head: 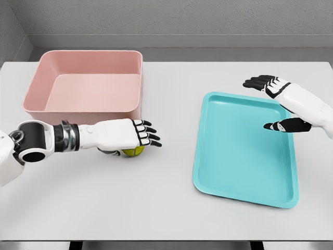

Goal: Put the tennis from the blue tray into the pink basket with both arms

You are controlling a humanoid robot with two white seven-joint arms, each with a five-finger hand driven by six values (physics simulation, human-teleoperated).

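Tennis ball [133, 151] on the table [171, 208], just in front of the pink basket [86, 83], out of the blue tray [244, 151]. Left hand [130, 134] directly over it, palm down; whether clamped, impossible to tell. Right hand [278, 104] spread over the tray, well apart. Basket just beyond.

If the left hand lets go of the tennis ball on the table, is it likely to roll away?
Probably yes. The tennis ball is round and lies on the flat table under the left hand, outside the pink basket, so nothing walls it in. It looks small under the palm, so likely light.
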